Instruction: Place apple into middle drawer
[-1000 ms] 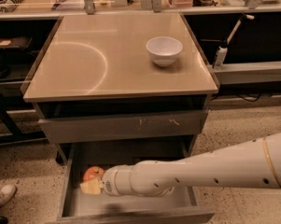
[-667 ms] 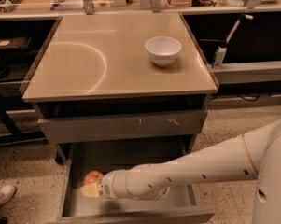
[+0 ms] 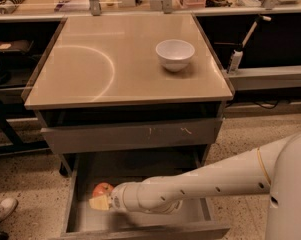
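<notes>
The apple (image 3: pixel 103 188), red-orange with yellowish patches, lies in the left part of the open middle drawer (image 3: pixel 190 215), a wide grey box pulled out below the cabinet. My gripper (image 3: pixel 100 202) is inside the drawer, right against the apple's near side. The white arm reaches in from the lower right and hides much of the drawer floor. Whether the apple rests on the floor or is held just above it does not show.
A closed grey drawer front with pale scratch marks (image 3: pixel 132 134) sits above the open drawer. A white bowl (image 3: pixel 175 54) stands on the tan cabinet top (image 3: pixel 90 69). A shoe (image 3: pixel 1 210) is on the speckled floor at the left. Dark shelving flanks the cabinet.
The arm has sunk lower into the drawer and the wrist has shifted slightly right. The apple stays at nearly the same spot at the drawer's left.
</notes>
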